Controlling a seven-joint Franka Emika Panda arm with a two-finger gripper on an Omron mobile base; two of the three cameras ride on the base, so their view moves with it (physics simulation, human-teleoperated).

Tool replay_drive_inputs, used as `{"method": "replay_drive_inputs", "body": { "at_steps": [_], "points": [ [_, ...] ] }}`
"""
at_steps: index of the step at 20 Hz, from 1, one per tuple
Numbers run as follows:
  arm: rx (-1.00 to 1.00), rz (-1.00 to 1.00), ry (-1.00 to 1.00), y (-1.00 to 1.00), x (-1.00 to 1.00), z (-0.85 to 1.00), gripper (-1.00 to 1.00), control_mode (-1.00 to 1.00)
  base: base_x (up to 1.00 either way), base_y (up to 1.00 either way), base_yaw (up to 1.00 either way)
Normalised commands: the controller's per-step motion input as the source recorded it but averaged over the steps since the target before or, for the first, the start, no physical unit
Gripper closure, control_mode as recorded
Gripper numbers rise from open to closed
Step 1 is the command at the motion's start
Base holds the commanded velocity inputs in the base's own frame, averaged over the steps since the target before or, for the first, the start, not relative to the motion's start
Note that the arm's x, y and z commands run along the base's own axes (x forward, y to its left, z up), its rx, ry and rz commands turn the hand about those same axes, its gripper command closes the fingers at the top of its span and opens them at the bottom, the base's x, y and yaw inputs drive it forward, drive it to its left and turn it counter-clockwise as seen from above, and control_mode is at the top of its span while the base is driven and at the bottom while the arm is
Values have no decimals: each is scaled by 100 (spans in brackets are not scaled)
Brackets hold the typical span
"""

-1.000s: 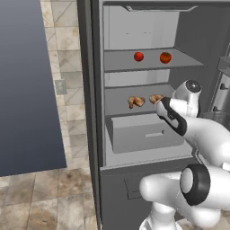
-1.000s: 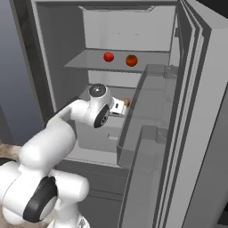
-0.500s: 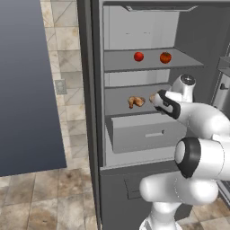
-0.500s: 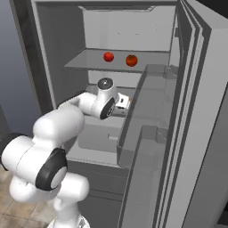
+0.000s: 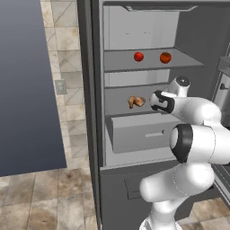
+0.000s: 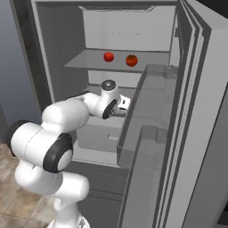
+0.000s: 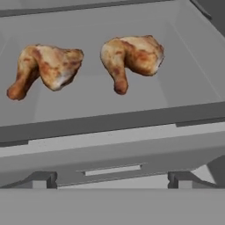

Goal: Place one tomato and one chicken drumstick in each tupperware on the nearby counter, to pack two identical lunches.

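Two golden-brown chicken drumsticks lie side by side on the fridge's middle shelf, the left one [image 7: 46,68] and the right one [image 7: 132,55], bone ends pointing down in the hand view. My gripper [image 7: 112,180] hovers in front of that shelf, open and holding nothing, short of both drumsticks. In the left base view one drumstick [image 5: 136,101] shows just left of my hand [image 5: 161,102]; the other is hidden behind it. Two red tomatoes [image 5: 139,56] [image 5: 165,57] rest on the shelf above, the same pair as [image 6: 108,56] [image 6: 131,60]. Both tupperware and the counter are out of view.
A grey drawer [image 5: 143,132] juts out just under the drumstick shelf, below my hand. The open fridge door with its clear bins [image 6: 151,133] stands close on the right. A separate blue-grey panel stands on the left over the tiled floor.
My arm has reached deeper into the fridge, and the hand has risen and shifted left to the middle shelf, now covering the right drumstick in the left base view.
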Motion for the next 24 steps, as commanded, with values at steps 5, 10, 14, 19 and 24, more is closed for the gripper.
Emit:
{"method": "replay_drive_inputs", "body": {
  "at_steps": [5,10,14,19,24],
  "points": [
    [0,-1,0,-4,33,-14,-100,-100,0,0,0],
    [0,0,0,-16,34,-6,-100,-100,0,0,0],
    [0,0,0,-25,28,-8,-100,-100,0,0,0],
    [0,0,1,-10,27,-9,-100,-100,0,0,0],
    [0,0,2,0,29,-13,-100,-100,0,0,0]
  ]
}}
